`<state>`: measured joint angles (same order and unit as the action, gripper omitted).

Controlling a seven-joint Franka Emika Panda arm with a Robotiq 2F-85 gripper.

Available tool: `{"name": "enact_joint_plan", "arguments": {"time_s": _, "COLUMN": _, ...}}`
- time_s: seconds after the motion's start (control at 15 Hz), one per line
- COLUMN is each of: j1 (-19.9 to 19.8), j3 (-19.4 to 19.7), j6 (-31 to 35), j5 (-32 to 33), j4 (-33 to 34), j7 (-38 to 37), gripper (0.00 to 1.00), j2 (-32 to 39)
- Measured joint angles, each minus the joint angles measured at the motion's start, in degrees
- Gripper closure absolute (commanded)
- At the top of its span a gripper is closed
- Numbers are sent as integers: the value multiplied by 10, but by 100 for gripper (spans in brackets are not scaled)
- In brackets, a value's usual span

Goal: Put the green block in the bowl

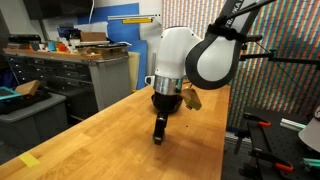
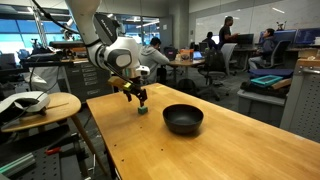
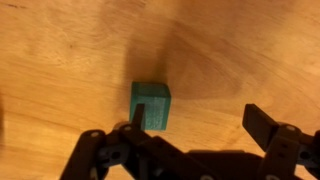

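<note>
- The jaws stand wide apart and hold nothing. In the wrist view they hang low over the green block [image 3: 150,105], which sits off-centre in the gap: close against one finger [image 3: 133,128] and well apart from the other.
- The desk [image 2: 215,150] is a long wooden top that carries the bowl and the block. I see nothing else on it near the bowl.
- The arm [image 2: 118,52] reaches down to the desk at a spot to one side of the bowl, not above it.
- The bowl [image 2: 183,119] is dark, round and shallow. It sits upright on the desk and, as far as an exterior view shows, it is empty.
- The green block rests flat on the desk near the bowl but clear of its rim – outside it, under the jaws [image 2: 146,111].
- Progress, as I judge it: the approach is nearly done and the jaws are low over the block, but nothing is gripped. What is left is nearly the whole task – lowering the jaws around the block, closing on it, lifting it, carrying it across to the bowl and letting go inside the rim.
- Since the block lies off-centre, closing may nudge it sideways before the grip takes.
</note>
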<state>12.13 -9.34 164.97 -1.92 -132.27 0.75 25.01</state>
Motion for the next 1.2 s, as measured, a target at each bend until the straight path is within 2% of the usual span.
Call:
{"name": "enact_joint_plan", "arguments": {"time_s": 0.4, "j1": 6, "j3": 37, "j6": 8, "j5": 40, "j4": 30, "j7": -6, "gripper": 0, "j2": 27}}
{"name": "enact_joint_plan", "arguments": {"time_s": 0.73, "j1": 7, "j3": 41, "j6": 8, "j5": 41, "j4": 33, "j7": -6, "gripper": 0, "j2": 37}}
{"name": "enact_joint_plan", "arguments": {"time_s": 0.8, "j1": 7, "j3": 41, "j6": 7, "j5": 41, "j4": 32, "j7": -6, "gripper": 25, "j2": 40}}
{"name": "enact_joint_plan", "arguments": {"time_s": 0.87, "j1": 7, "j3": 40, "j6": 7, "j5": 41, "j4": 32, "j7": -6, "gripper": 26, "j2": 43}}
{"name": "enact_joint_plan", "arguments": {"time_s": 0.93, "j1": 7, "j3": 40, "j6": 6, "j5": 41, "j4": 32, "j7": -6, "gripper": 32, "j2": 46}}
{"name": "enact_joint_plan", "arguments": {"time_s": 1.2, "j1": 7, "j3": 43, "j6": 6, "j5": 41, "j4": 32, "j7": -6, "gripper": 64, "j2": 53}}
